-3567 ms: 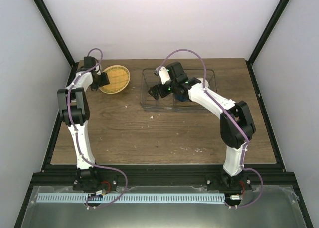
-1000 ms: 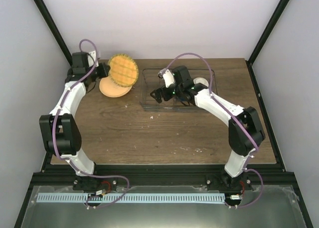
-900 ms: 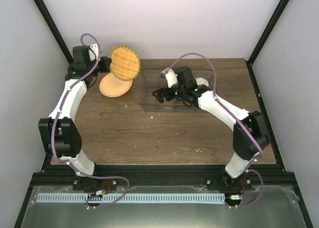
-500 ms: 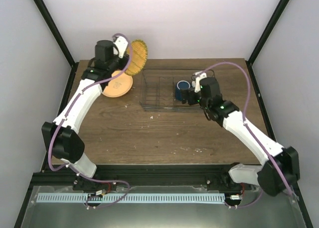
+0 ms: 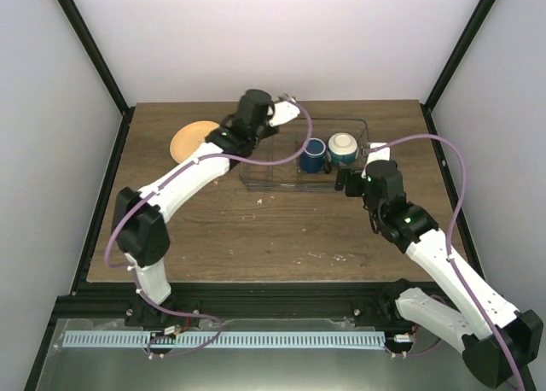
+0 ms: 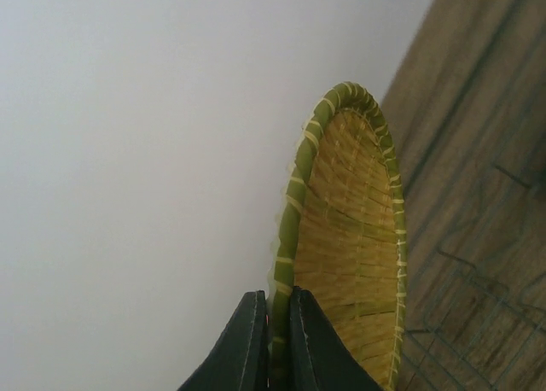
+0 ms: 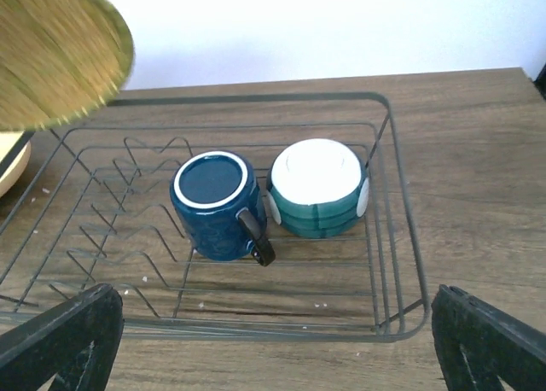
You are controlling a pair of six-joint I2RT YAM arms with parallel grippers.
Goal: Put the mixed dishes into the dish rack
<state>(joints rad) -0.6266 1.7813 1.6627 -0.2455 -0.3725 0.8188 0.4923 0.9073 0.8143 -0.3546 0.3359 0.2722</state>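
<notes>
A green-edged plate [image 6: 350, 263] up over the rack [image 7: 119, 229]
The left gripper [image 6: 275, 299] pinches it on edge by the rim, above the rack's 11 o'clock side. The right gripper [image 7: 275, 331] is wide open, holding nothing. The blue mug [image 7: 213, 199] sits inside, at 9 o'clock of the cup [image 7: 317, 182].

Soft, even light is falling from above, and the dish rack [image 7: 401, 229] is casting only faint shadows on the wood. The white walls are glowing without glare. At the upper left of the right wrist view the woven plate [image 7: 55, 54] is smearing with motion blur. In the left wrist view the wood at right is going soft behind the plate's sharp rim.
</notes>
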